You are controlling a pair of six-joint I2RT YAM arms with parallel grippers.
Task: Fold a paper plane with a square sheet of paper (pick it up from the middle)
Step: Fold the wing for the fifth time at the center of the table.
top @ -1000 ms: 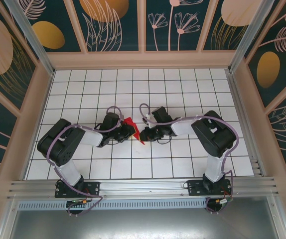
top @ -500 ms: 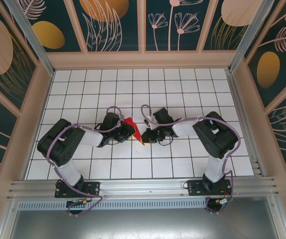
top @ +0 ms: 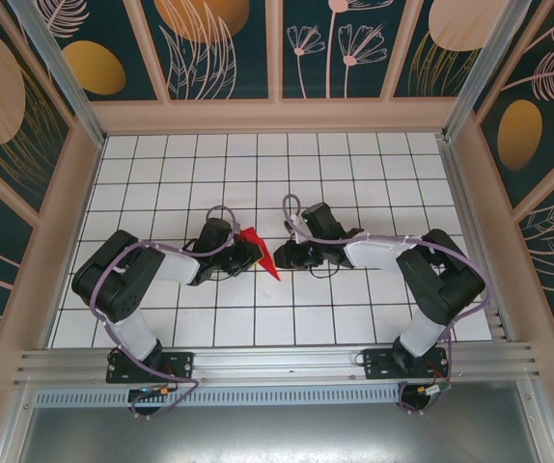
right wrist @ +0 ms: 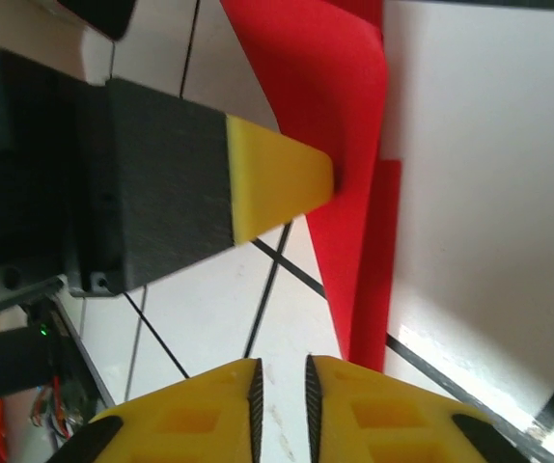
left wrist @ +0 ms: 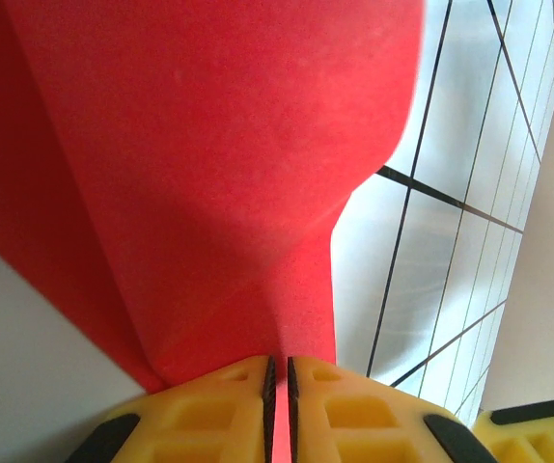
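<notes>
The red sheet of paper (top: 268,264) is folded into a narrow pointed shape and held just above the white tiles in mid-table. My left gripper (top: 249,252) is shut on it. In the left wrist view the red paper (left wrist: 209,174) fans out from between the yellow fingers of the left gripper (left wrist: 279,371). My right gripper (top: 280,258) sits just right of the paper's tip. In the right wrist view the right gripper (right wrist: 281,367) has a narrow gap with only bare tile in it. There the red paper (right wrist: 340,116) runs past its right finger, pinched by the left gripper's finger (right wrist: 272,183).
The white grid table (top: 354,164) is walled by a beige frame and patterned panels. An aluminium rail (top: 277,362) runs along the near edge, carrying both arm bases. Cables loop over both wrists.
My right gripper has risen a little, off the paper, and its jaws have parted slightly. The left gripper and the paper have stayed put.
</notes>
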